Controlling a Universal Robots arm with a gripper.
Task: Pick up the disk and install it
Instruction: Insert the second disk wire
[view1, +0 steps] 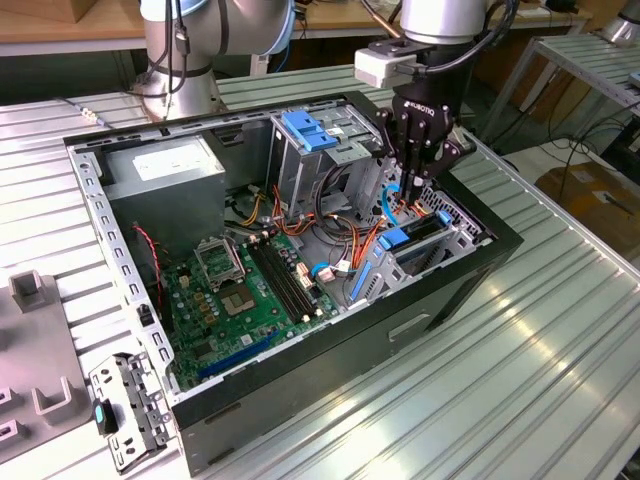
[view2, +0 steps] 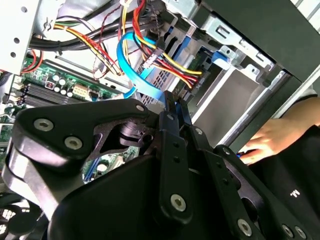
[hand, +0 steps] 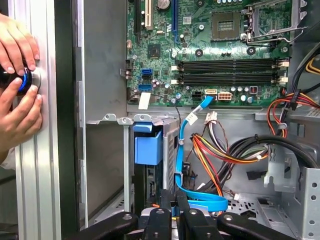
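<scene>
Ribbed aluminium table (view1: 560, 350) carries an open computer case (view1: 440, 290). Gripper (view1: 418, 180) hangs inside, over the drive bay near the exterior view's right, fingers (hand: 167, 212) drawn together (gripping anything? cannot tell). Disk (view1: 415, 238) sits slotted in that bay, blue rail up. 2 hands (hand: 17, 75) touch a blue-lit knob (hand: 22, 80).

An open black computer case (view1: 440, 300) lies on a ribbed metal table (view1: 520, 400), its green motherboard (view1: 250, 290) at centre frame. A grey power supply (view1: 165, 170) sits upper left inside, a blue-capped drive cage (view1: 310, 140) upper centre. A loose metal bracket (view1: 125, 410) lies lower left.
</scene>
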